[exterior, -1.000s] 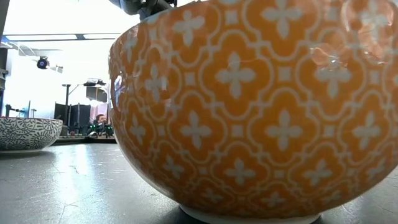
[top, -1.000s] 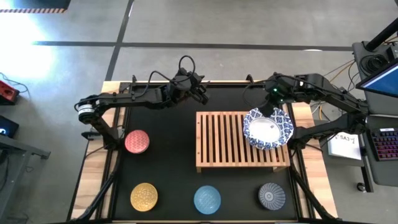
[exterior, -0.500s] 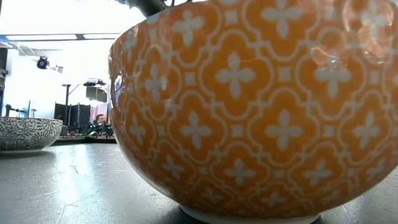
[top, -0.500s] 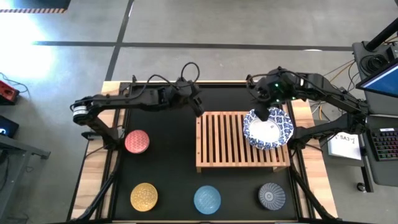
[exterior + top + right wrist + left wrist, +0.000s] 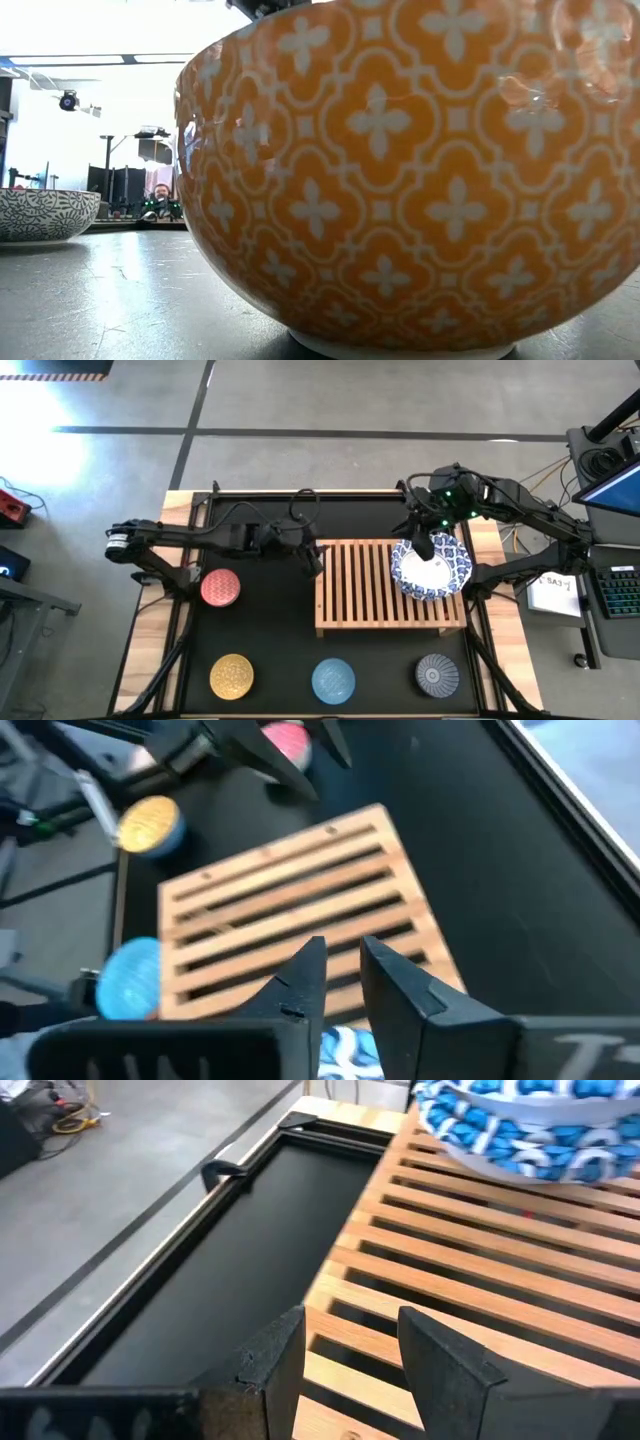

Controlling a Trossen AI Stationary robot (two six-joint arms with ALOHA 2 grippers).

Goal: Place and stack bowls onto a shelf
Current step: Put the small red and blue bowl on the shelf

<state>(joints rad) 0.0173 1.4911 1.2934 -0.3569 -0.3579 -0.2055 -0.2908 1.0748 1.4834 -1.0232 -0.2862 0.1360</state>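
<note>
we are reaching our left arm across the black mat from the table's left edge, stretched out nearly straight, with the left gripper point(image 5: 313, 557) hanging just at the shelf's left end; in the left wrist view its two dark fingers point(image 5: 275, 1360) are standing apart with a clear gap and nothing between them, poised over the near corner of the shelf point(image 5: 480, 1280); our right arm is bending in from the right rear corner, elbow folded back, with the right gripper point(image 5: 424, 545) sitting over the rear rim of the white bowl with the blue patterned rim point(image 5: 432, 567); in the right wrist view its fingers point(image 5: 305, 985) are showing only a narrow gap, and we cannot tell whether they are pinching the rim, which is peeking out just under them; that bowl is resting on the right end of the slatted shelf point(image 5: 360, 585); the red bowl point(image 5: 220, 588) is lying on the mat left of the shelf; along the front edge the yellow bowl point(image 5: 231, 676), the light blue bowl point(image 5: 333, 680) and the dark grey bowl point(image 5: 437, 674) are sitting in a row, well apart; the low view is filled by the light blue bowl, with the grey one off to its side.
</note>
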